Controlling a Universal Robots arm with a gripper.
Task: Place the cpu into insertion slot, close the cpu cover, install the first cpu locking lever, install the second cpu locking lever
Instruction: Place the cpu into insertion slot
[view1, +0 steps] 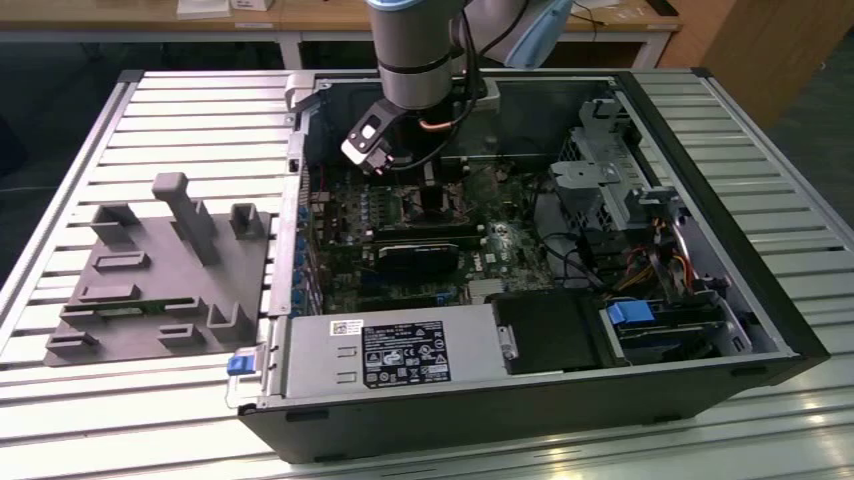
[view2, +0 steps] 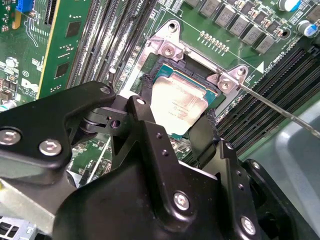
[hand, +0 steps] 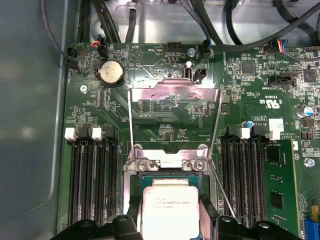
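Fine print on the cpu (hand: 167, 212), motherboard (hand: 165, 107) and power supply label (view1: 407, 362), none legible.

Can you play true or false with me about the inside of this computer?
1. The cpu lies in the insertion slot. True.
2. The cpu cover is closed over it. False: it stands flipped open.
3. A round coin battery sits on the green board. True.
4. The computer case is shut. False: its side is off.
5. The end effector is outside the case. False: it hangs right over the cpu.
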